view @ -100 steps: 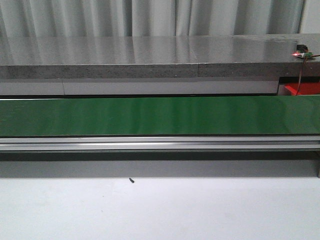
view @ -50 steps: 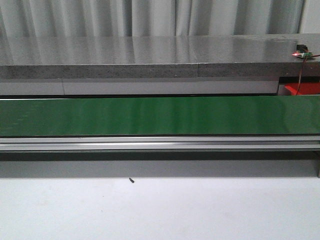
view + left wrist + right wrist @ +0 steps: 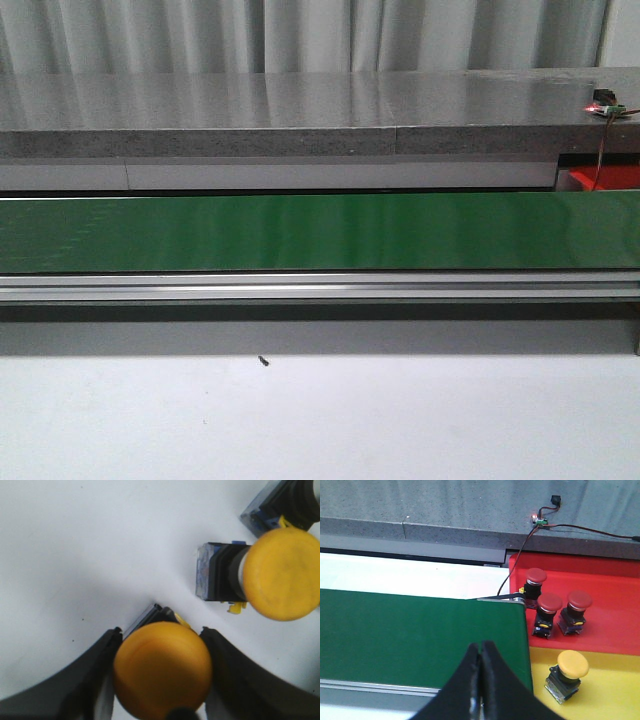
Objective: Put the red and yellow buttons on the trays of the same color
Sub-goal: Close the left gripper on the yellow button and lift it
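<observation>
yellow button (image 3: 162,667) between end effector (image 3: 160,680) fingers (image 3: 85,680)

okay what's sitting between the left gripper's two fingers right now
A yellow button sits between the left gripper's fingers, its cap filling the gap. This shows in the left wrist view; another yellow button lies nearby on the white surface.

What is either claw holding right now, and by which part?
The left claw grips a yellow button by the sides of its round cap. The right claw is shut on nothing.
</observation>
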Robot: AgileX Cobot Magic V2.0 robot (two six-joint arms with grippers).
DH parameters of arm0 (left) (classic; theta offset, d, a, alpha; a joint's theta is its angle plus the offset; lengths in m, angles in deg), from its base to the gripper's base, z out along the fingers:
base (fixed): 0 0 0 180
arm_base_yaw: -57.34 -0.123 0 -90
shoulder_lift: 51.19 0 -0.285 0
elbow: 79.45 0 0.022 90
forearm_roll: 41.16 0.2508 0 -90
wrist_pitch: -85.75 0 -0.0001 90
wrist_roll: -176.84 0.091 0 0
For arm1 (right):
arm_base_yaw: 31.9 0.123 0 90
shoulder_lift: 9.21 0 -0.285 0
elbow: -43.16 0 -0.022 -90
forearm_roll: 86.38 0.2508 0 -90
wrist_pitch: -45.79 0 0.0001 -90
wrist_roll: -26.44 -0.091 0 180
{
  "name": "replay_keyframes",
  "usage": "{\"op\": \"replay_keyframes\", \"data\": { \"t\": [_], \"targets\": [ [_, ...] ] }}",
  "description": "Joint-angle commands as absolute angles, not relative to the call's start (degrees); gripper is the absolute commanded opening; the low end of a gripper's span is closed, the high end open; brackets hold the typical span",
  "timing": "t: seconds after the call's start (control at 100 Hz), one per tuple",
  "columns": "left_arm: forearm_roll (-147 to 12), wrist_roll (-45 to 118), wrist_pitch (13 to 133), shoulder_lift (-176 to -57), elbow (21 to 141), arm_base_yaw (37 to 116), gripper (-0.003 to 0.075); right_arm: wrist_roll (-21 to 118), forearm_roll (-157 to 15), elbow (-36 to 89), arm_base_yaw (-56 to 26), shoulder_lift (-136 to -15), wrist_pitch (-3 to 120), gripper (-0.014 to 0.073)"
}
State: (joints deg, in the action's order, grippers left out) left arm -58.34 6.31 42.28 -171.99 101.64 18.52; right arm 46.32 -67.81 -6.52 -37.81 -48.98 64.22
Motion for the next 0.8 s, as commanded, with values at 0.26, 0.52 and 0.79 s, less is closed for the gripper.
{"op": "replay_keyframes", "data": {
  "t": [0.26,0.52,0.79],
  "targets": [
    [-59.6,8.5,43.1,-166.7,103.4,18.6,0.0227,46.9,-67.2,-5.1,-37.8,-48.9,60.1,-0.0121],
    [-59.9,9.4,40.5,-157.4,103.4,19.3,0.0227,46.9,-67.2,-5.1,-37.8,-48.9,60.1,-0.0121],
    [-60.1,9.4,38.7,-152.0,103.4,28.3,0.0227,46.9,-67.2,-5.1,-37.8,-48.9,60.1,-0.0121]
  ]
}}
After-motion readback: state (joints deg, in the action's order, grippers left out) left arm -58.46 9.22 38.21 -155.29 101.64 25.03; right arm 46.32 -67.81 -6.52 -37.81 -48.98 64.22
